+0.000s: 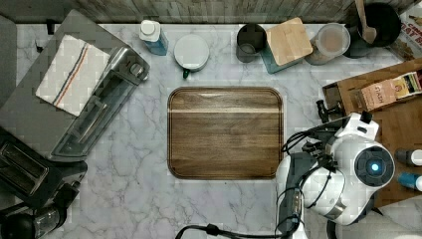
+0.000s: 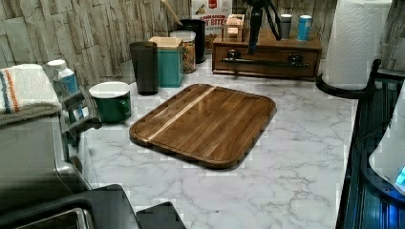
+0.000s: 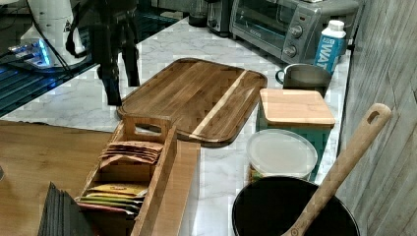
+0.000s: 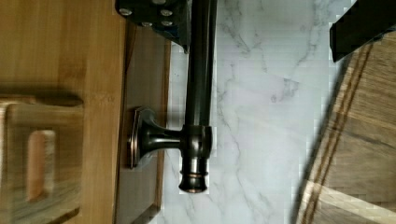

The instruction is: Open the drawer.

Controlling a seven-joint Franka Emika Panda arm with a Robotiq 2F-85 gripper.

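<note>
The drawer (image 2: 267, 61) is the dark wooden front of a low box unit (image 1: 398, 134) at the back of the left view. A long black bar handle (image 2: 265, 61) on two brackets runs across it. In the wrist view the handle (image 4: 200, 93) appears between my fingers: one black finger (image 4: 159, 16) is above the gap between the bar and the drawer front (image 4: 144, 84), the other (image 4: 362, 28) stands well off over the marble. My gripper (image 4: 257, 44) is open above the bar. It hangs down over the handle in the left view (image 2: 253, 47) and is dark in the right view (image 3: 122, 86).
A wooden cutting board (image 1: 225, 133) lies mid-counter, close to the drawer unit. A tea-bag caddy (image 3: 130, 172) and two bottles (image 2: 304, 26) stand on the unit. A paper towel roll (image 2: 356, 43), canisters (image 2: 169, 59), a green mug (image 2: 111, 100) and a toaster oven (image 1: 94, 109) ring the counter.
</note>
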